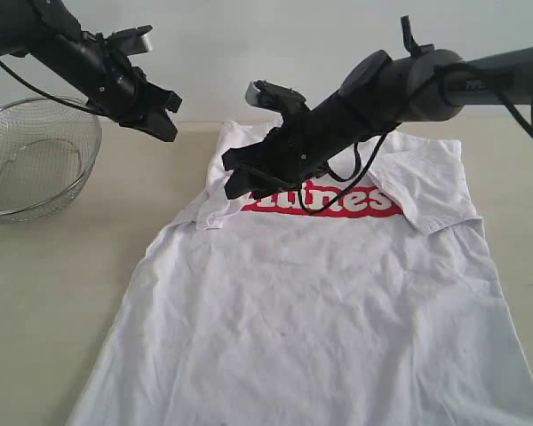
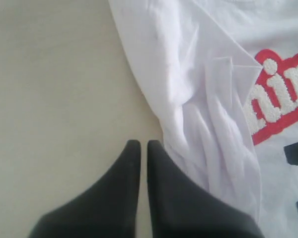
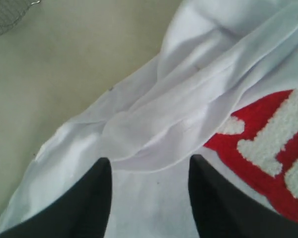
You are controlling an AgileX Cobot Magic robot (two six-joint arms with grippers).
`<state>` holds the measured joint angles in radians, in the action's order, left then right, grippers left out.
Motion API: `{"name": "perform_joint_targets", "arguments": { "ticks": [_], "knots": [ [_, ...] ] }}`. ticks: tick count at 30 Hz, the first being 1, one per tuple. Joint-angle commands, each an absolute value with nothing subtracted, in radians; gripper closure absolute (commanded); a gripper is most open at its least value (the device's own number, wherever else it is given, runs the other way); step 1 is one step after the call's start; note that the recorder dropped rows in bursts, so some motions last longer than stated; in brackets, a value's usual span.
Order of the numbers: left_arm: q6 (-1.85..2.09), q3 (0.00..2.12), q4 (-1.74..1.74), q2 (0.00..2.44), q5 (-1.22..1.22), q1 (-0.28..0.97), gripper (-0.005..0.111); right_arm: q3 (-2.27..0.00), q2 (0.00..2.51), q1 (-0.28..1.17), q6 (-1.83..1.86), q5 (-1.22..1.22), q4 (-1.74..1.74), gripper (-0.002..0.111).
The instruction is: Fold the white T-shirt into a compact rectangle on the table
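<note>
Two sets of jaws, two states: the left jaws are closed on nothing, above bare surface (image 2: 49, 99) just beside the shirt's edge. The right jaws stand open and empty across the middle, over a turned-in sleeve (image 3: 154, 134).

I judge the task at an early stage. Both sleeves lie folded inward over the chest, one (image 1: 215, 206) bunched, the other (image 1: 426, 186) flatter. The body is not yet folded and spreads at full length toward the camera.

The white T-shirt (image 1: 320, 311) lies face up mid-surface, lightly creased, with its red lettering (image 1: 355, 200) partly covered. A wire basket (image 1: 35, 160) stands well apart from it.
</note>
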<state>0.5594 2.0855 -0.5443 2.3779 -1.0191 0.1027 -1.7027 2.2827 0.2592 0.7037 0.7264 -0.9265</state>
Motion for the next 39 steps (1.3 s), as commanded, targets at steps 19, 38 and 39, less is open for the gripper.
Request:
{"name": "perform_joint_targets", "arguments": {
  "ticks": [19,38,39],
  "knots": [
    [0.603,2.084,-0.631,2.369,-1.001,0.101,0.102,-1.734,2.371,0.269,0.605,0.617,-1.014,0.061],
    [0.603,2.084,-0.631,2.369,-1.001,0.101,0.102,-1.759,2.373,0.278,0.694,0.605,-1.023,0.108],
    [0.603,2.084,-0.631,2.369,-1.001,0.101,0.102,-1.759,2.37,0.278,0.701,0.605,-1.023,0.108]
  ]
}}
